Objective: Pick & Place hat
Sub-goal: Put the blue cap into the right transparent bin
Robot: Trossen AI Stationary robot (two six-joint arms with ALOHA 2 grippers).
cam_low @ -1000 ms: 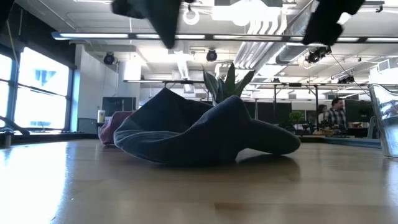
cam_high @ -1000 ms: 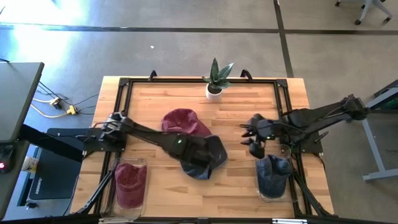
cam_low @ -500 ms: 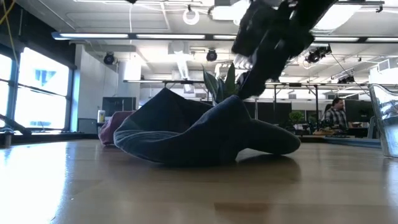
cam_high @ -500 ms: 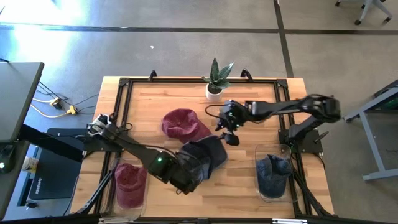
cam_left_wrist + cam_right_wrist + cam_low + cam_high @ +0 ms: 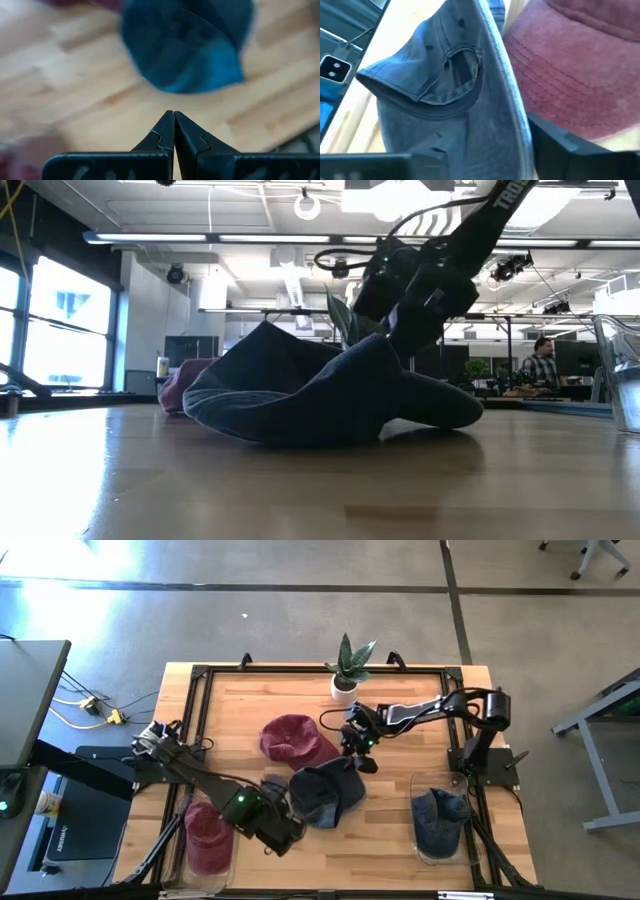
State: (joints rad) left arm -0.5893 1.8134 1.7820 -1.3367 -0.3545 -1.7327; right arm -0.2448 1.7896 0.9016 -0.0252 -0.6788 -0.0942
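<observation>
The blue hat [image 5: 325,794] lies loose on the table [image 5: 385,830], near the middle, with the red hat [image 5: 292,738] touching it at 11 o'clock. The right gripper [image 5: 360,748] hangs just over the blue hat's edge at 1 o'clock; its fingers are apart and hold nothing. The left gripper [image 5: 284,839] is at 7 o'clock of the blue hat, fingers pressed together, empty.

High cam looks straight down over the whole table [image 5: 400,830]. Low cam sits at tabletop level, close up on the blue hat [image 5: 320,395], which both wrist cams catch too.
</observation>
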